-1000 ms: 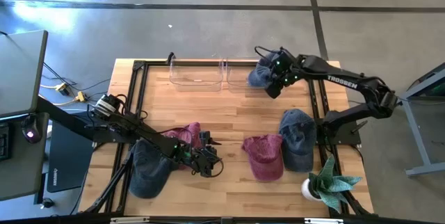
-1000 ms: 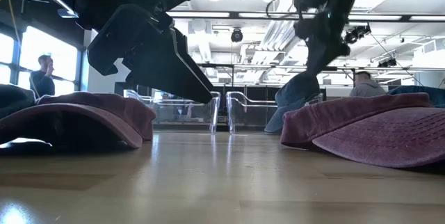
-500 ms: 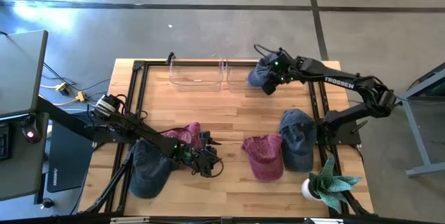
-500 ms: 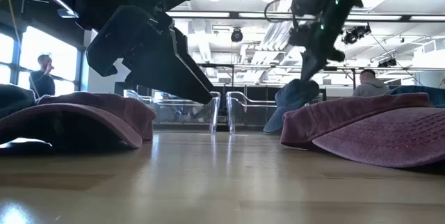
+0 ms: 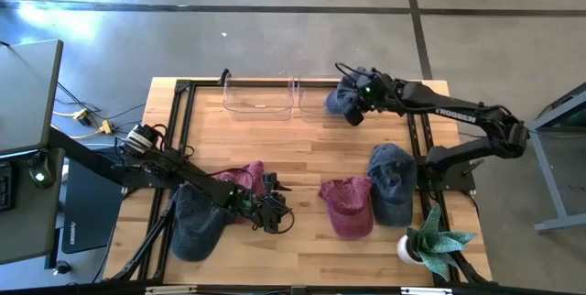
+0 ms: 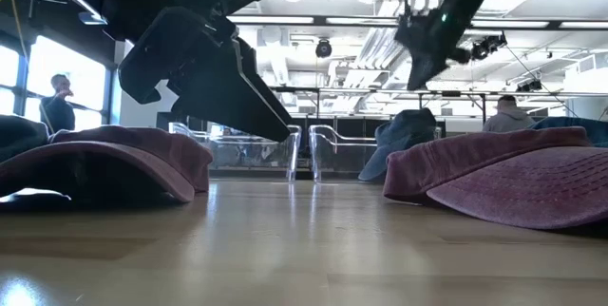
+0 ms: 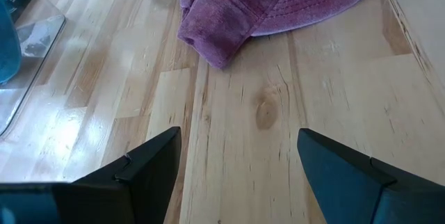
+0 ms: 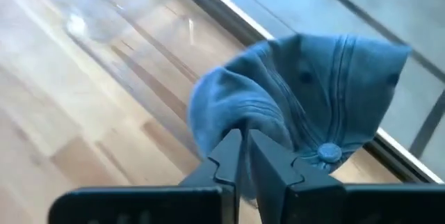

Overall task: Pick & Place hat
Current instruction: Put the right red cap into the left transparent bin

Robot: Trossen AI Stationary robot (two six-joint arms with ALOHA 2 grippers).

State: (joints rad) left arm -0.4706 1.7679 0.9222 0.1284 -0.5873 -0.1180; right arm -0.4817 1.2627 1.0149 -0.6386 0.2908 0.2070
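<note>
1. A blue denim cap (image 5: pixel 342 99) with a button on its crown sits at the far right of the wooden counter (image 5: pixel 311 144), resting in the right-hand one of two clear plastic bins (image 5: pixel 316 100).
2. The right hand (image 5: pixel 354 112) is at this cap; in the right wrist view its two dark fingers (image 8: pixel 268 163) are pressed almost together, holding nothing, just above the blue cloth (image 8: pixel 278 109).
3. The second clear plastic bin (image 5: pixel 258 95) stands just beside the first, to its left, along the far edge.
4. Nearer the front, on the right, another blue denim cap (image 5: pixel 394 180) lies touching a maroon cap (image 5: pixel 348 205).
5. A small potted green plant (image 5: pixel 430 242) stands at the front right corner.
6. The left hand (image 5: pixel 279 213) waits low over the counter near the front middle, its fingers (image 7: pixel 142 165) spread wide with nothing between them.
7. Behind the left hand lie a second maroon cap (image 5: pixel 240 178) and a dark blue cap (image 5: pixel 197 224) at the front left.
8. In the low view, a person (image 6: pixel 59 102) stands in the room beyond the counter.
</note>
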